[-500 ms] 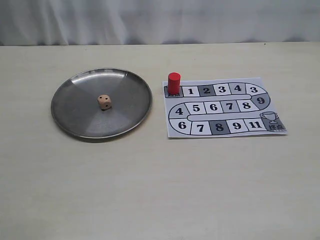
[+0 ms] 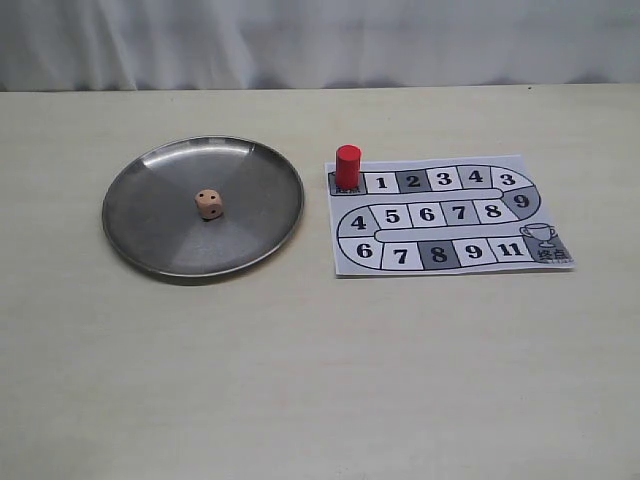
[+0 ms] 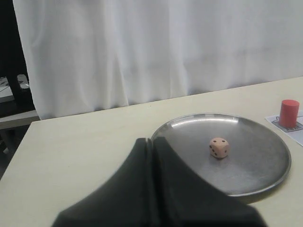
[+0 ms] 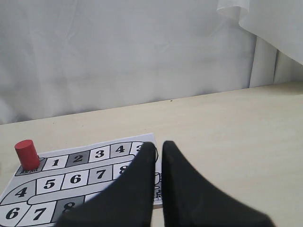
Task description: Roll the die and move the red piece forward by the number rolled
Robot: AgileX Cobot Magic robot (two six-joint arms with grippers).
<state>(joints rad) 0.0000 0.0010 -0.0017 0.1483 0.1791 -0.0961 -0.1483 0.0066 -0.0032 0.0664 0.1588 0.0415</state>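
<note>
**Die at rest in the plate, both grippers held back**

The small pale beige wooden die (image 2: pixel 209 203) lies near the middle of the round, shallow steel plate (image 2: pixel 150 170), touching nothing else. It is likely light, stiff and smooth-faced. A grip on two opposite flat faces should hold it, while a grip across its corners could let it twist out. The plate's slick metal may also let it skid if it is nudged.

The left gripper (image 3: pixel 151 141) has its black fingers pressed together and holds nothing. It points toward the plate, with the die well apart from its tips.

The bright-red upright cylinder piece (image 2: pixel 347 166) stands just beyond the plate's rim, on the grey start square of the printed paper board (image 2: pixel 455 212). It looks light and rigid, is best pinched around its sides, and could tip over. The right gripper (image 4: pixel 158 144) has its fingers a narrow slit apart and is empty. It is farther from the plate than the piece and well apart from it.
</note>
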